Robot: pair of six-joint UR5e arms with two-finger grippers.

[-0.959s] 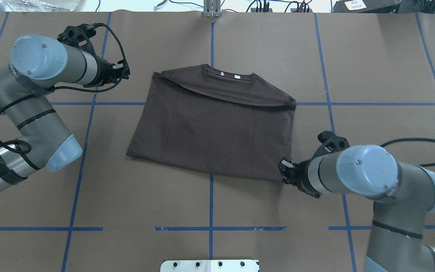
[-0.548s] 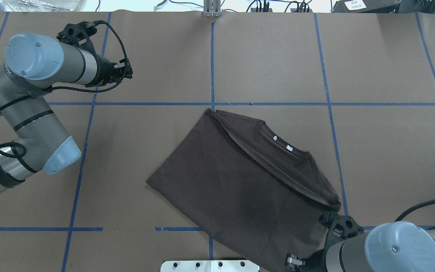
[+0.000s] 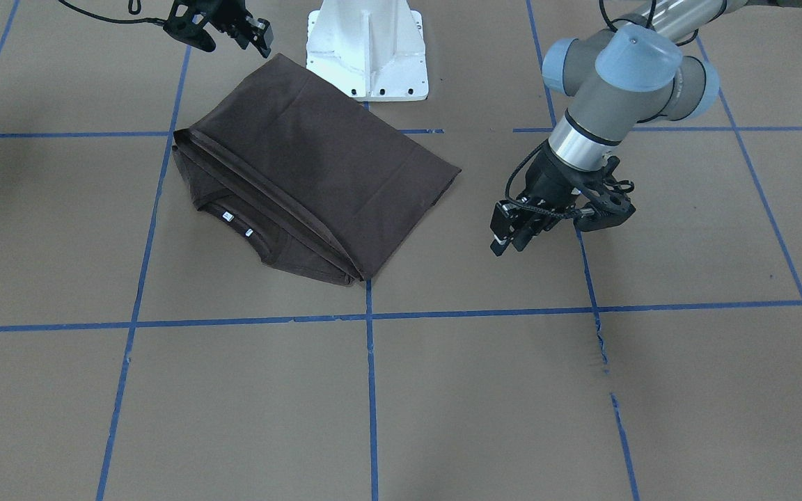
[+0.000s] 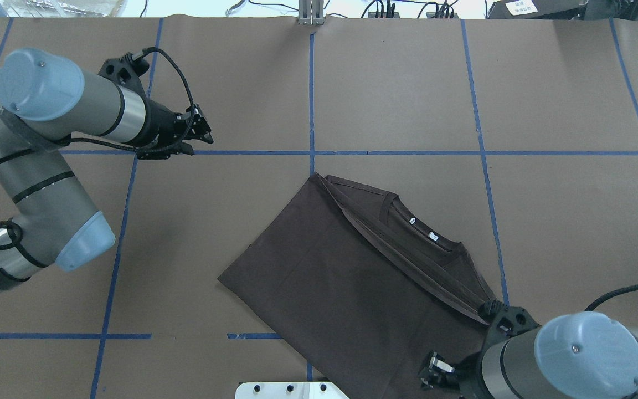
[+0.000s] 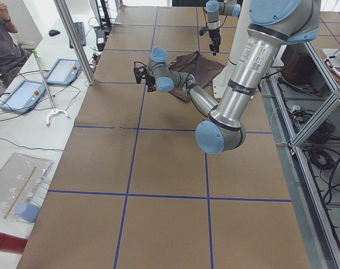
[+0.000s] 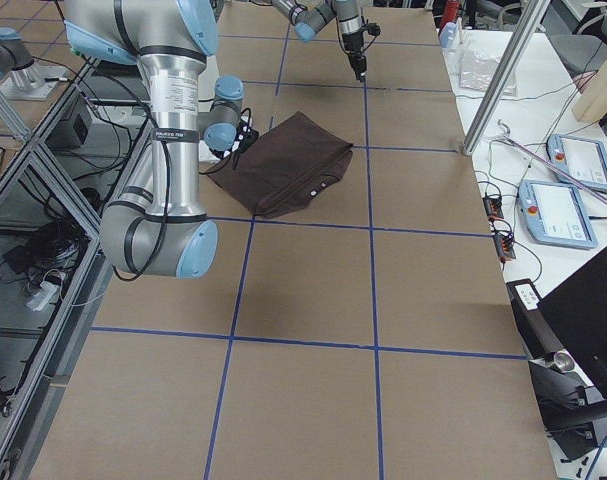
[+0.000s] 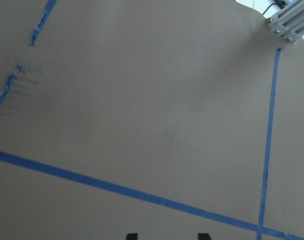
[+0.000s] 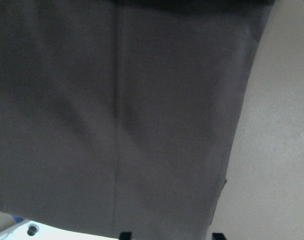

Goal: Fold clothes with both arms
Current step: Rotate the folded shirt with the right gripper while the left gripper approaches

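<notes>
T-shirt lies folded and askew on the tabletop, nearer my right arm.
My left end effector, spread and empty, has it at 4 o'clock, well apart, with the fold running 10 to 4. My right end effector, also spread and empty, hovers over its 5 o'clock corner.

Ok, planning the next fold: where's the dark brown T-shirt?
Overhead view: dark brown T-shirt lies right of centre at the bottom edge, beside the white pedestal base and right end effector.

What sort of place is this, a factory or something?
Probably a robotics research lab: a left arm and right arm flank a T-shirt on a tape-gridded table, with control tablets alongside.
</notes>
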